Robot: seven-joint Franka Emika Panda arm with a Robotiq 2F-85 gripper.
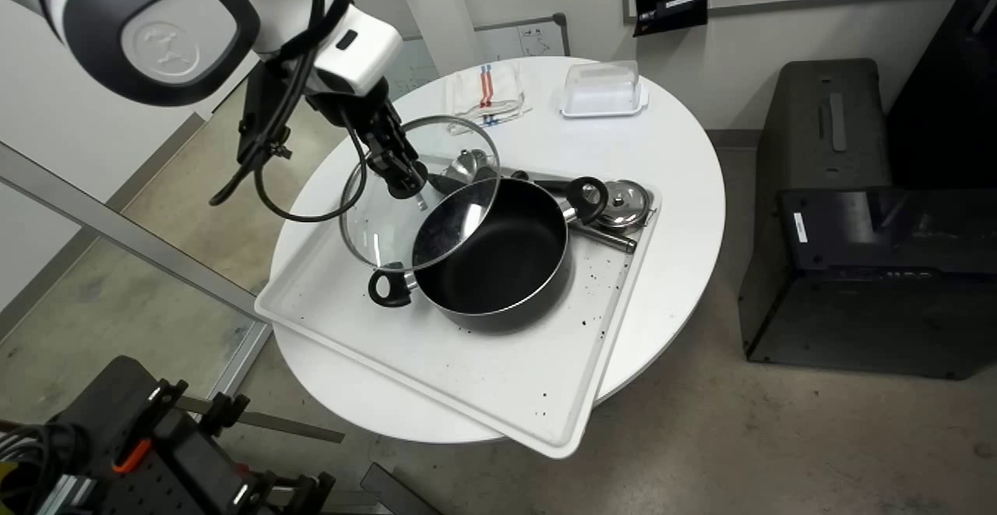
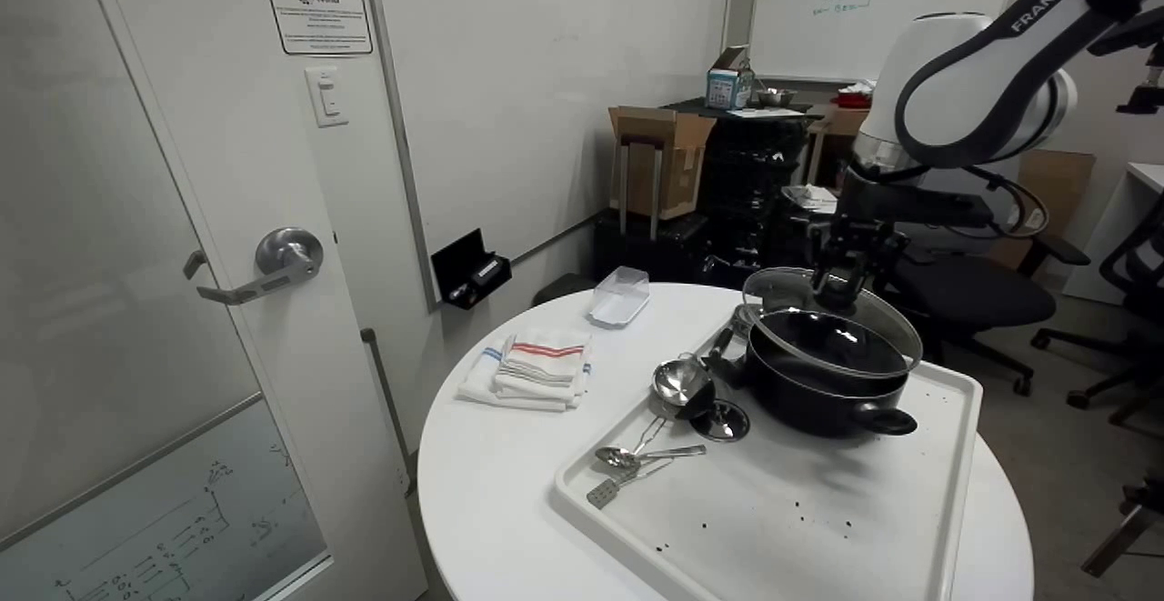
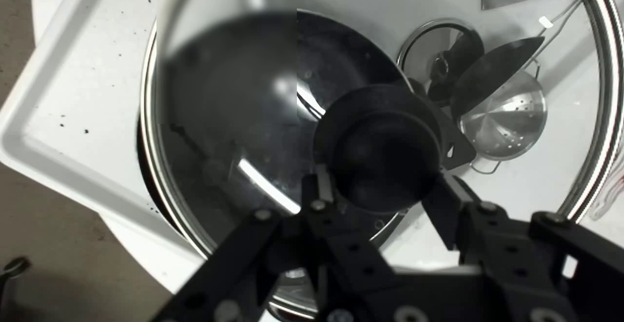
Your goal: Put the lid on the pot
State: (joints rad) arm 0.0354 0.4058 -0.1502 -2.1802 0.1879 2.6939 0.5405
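Note:
The clear glass lid [image 1: 372, 223] with its metal rim hangs from my gripper [image 1: 406, 184]. My gripper's fingers [image 3: 385, 185] are shut on both sides of the lid's black knob [image 3: 382, 159] in the wrist view. The black pot [image 1: 522, 254] stands upright on the tray, with a black handle on each side. The lid is above the pot and off-centre, covering only part of its opening in an exterior view. In an exterior view the lid [image 2: 823, 346] looks slightly tilted over the pot [image 2: 800, 405]. Whether the rims touch, I cannot tell.
A white tray [image 1: 467, 375] on a round table carries a small metal colander [image 2: 680, 383], a small lid [image 2: 723, 421] and several utensils [image 2: 627, 465] beside the pot. Folded towels [image 2: 536, 369] and a clear plastic box [image 2: 621, 296] are on the table outside the tray.

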